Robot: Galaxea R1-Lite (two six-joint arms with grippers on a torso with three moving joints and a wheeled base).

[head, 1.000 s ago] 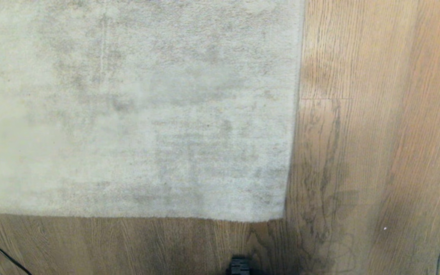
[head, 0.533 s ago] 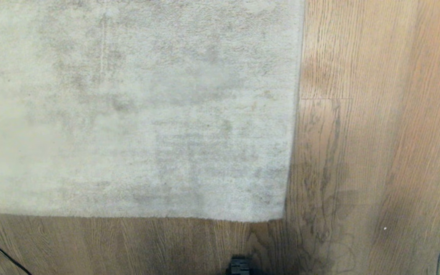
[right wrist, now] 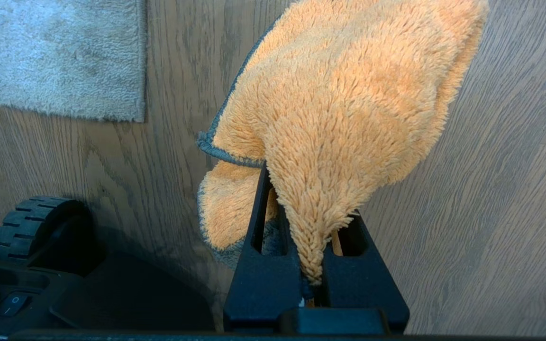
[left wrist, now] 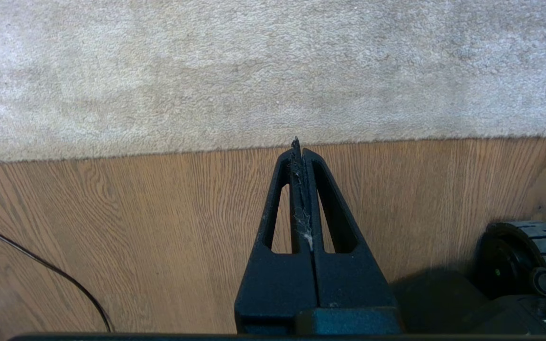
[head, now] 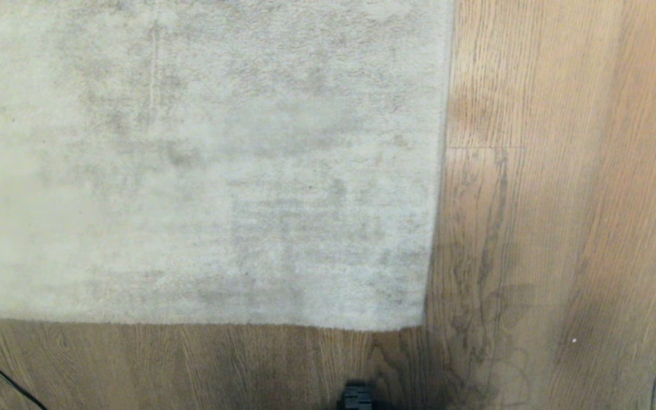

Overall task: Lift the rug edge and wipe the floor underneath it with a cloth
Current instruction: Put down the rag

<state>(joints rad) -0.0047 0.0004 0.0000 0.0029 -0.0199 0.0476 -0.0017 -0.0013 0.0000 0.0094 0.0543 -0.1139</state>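
1. Pale grey pile marks the rug edge point(head: 328, 326), which is lying flat on the floor point(head: 561, 199); its near border is running left to right, and its right border is running near to far, the two meeting at a corner point(head: 422, 327) near the middle of the head view.
2. Left gripper point(left wrist: 299, 144) is hanging above bare planks on the near side of that border, its fingers pressed together on nothing and pointing toward the rug; the border is lying just ahead of the tips and crosswise to them.
3. Right gripper point(right wrist: 313, 265) is clenching a fold of the cloth point(right wrist: 349, 109), whose orange fuzzy body is draping over and beyond the fingers above the floor right of the rug; a sliver of it is showing at the near right corner of the head view.
4. Judged from this layout, the left arm is sitting nearer the near border and would suit the lift, while the right arm is carrying the wiper; no lifting has begun.
5. Brown wood-grain planks are surrounding the rug on the near and right sides, showing a slight sheen.
6. Thin black cable point(left wrist: 40, 260) is crossing the floor at the near left, and a ridged wheel point(right wrist: 31, 222) of the base is showing near each gripper.
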